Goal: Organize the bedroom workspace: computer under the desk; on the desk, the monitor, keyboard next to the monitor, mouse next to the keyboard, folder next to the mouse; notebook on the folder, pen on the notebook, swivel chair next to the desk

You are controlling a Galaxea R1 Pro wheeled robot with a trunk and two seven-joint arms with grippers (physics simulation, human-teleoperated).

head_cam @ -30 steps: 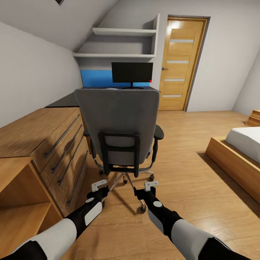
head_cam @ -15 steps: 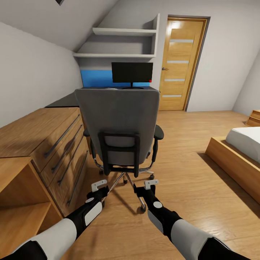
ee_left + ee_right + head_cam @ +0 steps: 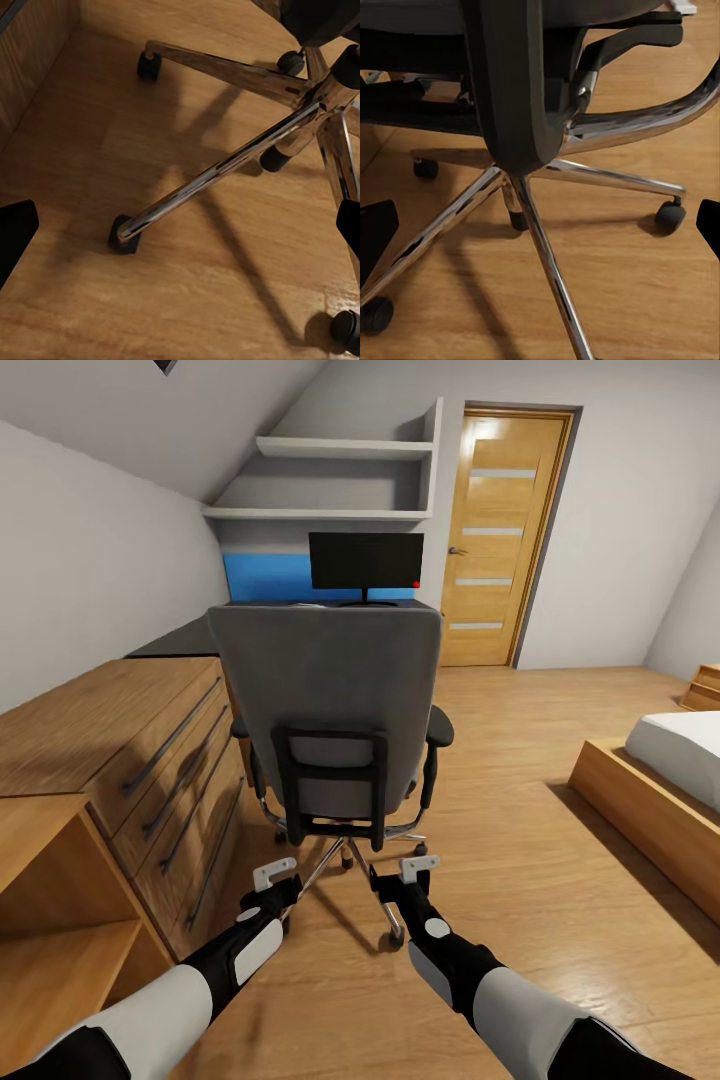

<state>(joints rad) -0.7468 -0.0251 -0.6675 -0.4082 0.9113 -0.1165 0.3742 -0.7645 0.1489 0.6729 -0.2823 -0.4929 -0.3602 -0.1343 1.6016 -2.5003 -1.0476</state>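
Swivel chair [image 3: 335, 720] seen from behind, monitor [image 3: 366, 563] on worktop [image 3: 185, 640] beyond chair. Left tool [image 3: 274, 877], right tool [image 3: 418, 870] low behind chair base, both spread open, empty. Step: likely approaching chair; next, round chair to reach seat for folder.

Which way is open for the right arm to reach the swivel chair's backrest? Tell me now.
Probably straight ahead: the right pincer hangs low behind the swivel chair, open, with only bare floor between them. It would have to rise to the backrest.

We are reaching both arms forward and low, close together. Our left tool [image 3: 275, 874] and right tool [image 3: 418, 869] are both hanging spread wide, gripping nothing.
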